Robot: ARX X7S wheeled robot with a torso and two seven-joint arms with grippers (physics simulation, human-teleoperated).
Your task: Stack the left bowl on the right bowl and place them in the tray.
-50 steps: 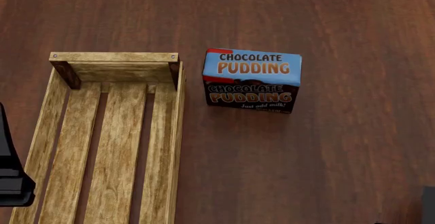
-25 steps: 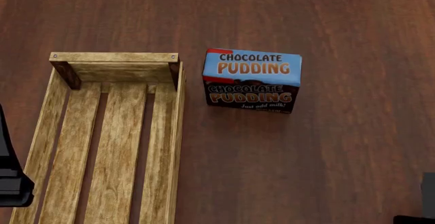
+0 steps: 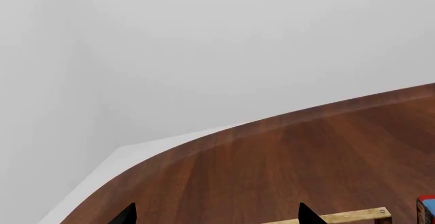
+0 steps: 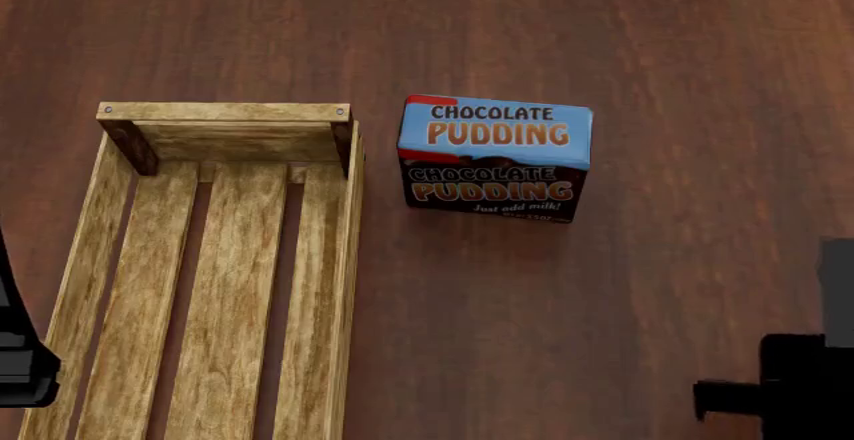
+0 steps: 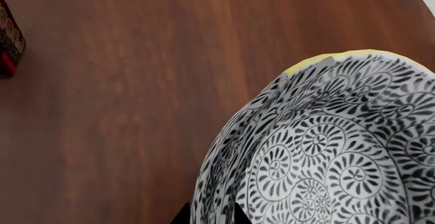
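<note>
The light wooden tray [image 4: 350, 260] lies on the table at the left, with nothing in it. My right gripper [image 5: 209, 216] is shut on the rim of a bowl with a black-and-white swirl pattern [image 5: 340, 152]. A yellow rim [image 5: 326, 59] shows just behind that bowl's far edge. Neither bowl shows in the head view, where only my right arm's dark body [image 4: 801, 380] enters at the lower right. My left gripper [image 3: 216, 215] is open and empty, its fingertips [image 3: 126, 215] far apart above the table near the tray's far corner [image 3: 353, 217].
A blue chocolate pudding box [image 4: 494, 158] stands right of the tray's far end; its edge also shows in the left wrist view [image 3: 426, 210] and the right wrist view [image 5: 8, 40]. My left arm [image 4: 20, 360] sits at the tray's left side. The table's curved edge [image 3: 204, 142] lies beyond.
My right arm has come into the head view at the lower right, moving up and left. My left arm has shifted slightly. The tray and box have not moved.
</note>
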